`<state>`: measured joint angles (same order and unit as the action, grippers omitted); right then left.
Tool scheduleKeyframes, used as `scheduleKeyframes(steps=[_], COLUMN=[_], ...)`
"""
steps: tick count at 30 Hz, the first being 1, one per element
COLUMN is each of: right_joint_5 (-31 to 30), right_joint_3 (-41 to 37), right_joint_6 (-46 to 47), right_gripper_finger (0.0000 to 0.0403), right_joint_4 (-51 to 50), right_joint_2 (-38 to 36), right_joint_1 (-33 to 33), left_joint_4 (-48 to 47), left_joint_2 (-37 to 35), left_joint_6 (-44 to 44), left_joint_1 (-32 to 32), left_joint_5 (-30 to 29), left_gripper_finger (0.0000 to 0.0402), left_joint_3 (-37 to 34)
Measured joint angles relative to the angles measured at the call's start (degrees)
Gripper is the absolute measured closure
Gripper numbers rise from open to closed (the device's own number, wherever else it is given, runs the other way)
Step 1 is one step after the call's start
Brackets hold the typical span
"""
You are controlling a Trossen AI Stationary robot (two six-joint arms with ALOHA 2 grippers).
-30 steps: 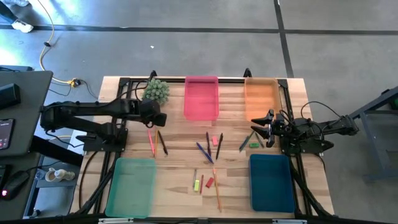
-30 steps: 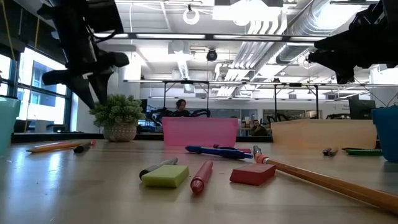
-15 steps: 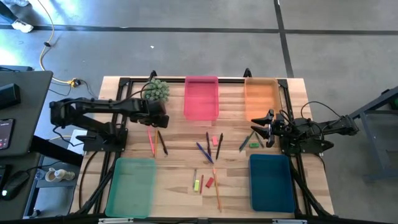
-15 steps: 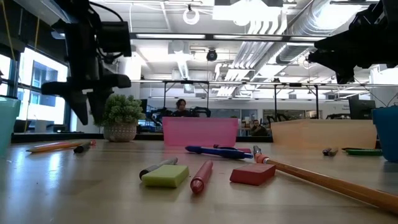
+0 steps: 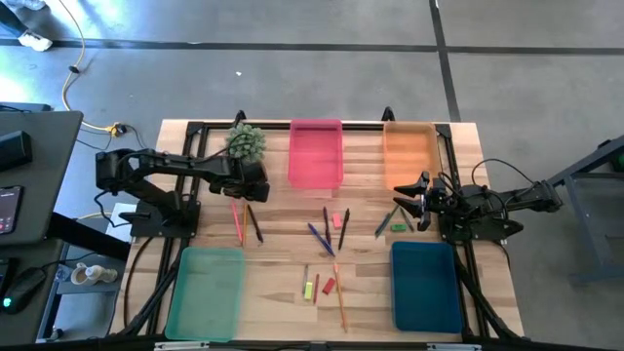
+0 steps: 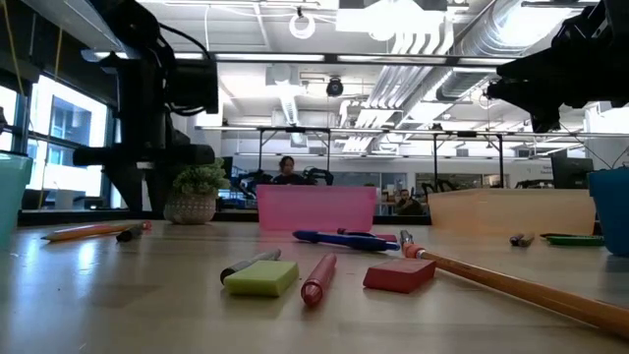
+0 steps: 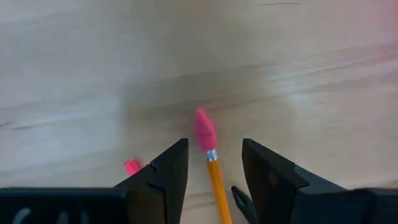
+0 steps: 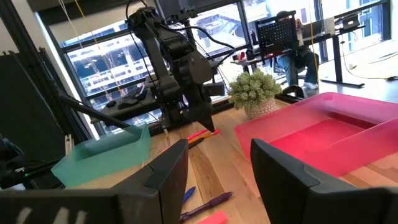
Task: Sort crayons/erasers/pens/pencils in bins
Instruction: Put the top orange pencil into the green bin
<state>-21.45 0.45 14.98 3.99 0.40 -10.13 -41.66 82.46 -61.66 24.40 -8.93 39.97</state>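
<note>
Seemingly nothing is sorted yet: the green bin [image 5: 206, 291], pink bin [image 5: 316, 153], orange bin [image 5: 409, 154] and blue bin [image 5: 426, 286] all look empty from above, and every item lies loose on the table [image 5: 283, 239]. The left claw [image 7: 211, 163] hangs with its fingers apart, empty, straddling the pink eraser end of an orange pencil [image 7: 214, 176] directly beneath it; a dark pen [image 5: 254, 224] lies just beside that pencil. The right claw [image 5: 402, 203] waits open and empty between the orange and blue bins, a green eraser [image 5: 398, 227] just below it. I count four bins, about three pencils, and three or four erasers, the yellow-green eraser [image 6: 261, 279] and red eraser [image 6: 398, 275] among them; the pens and crayons clustered mid-table are too small to count surely.
</note>
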Motion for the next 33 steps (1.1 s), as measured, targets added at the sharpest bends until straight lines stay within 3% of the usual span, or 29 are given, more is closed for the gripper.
scheduleKeyframes(steps=[19, 33], right_joint_5=[0.0, 0.0], right_joint_3=[0.0, 0.0], right_joint_6=[0.0, 0.0], right_gripper_finger=[0.0236, 0.0236], right_joint_4=[0.0, 0.0], right_joint_2=[0.0, 0.0], right_joint_1=[0.0, 0.0], left_joint_4=[1.7, 3.2], left_joint_2=[5.6, 5.7], left_joint_6=[1.0, 1.4], left_joint_1=[2.5, 2.5], left_joint_5=[0.0, -0.8], left_gripper_finger=[0.0268, 0.0353], left_joint_3=[0.2, 0.1])
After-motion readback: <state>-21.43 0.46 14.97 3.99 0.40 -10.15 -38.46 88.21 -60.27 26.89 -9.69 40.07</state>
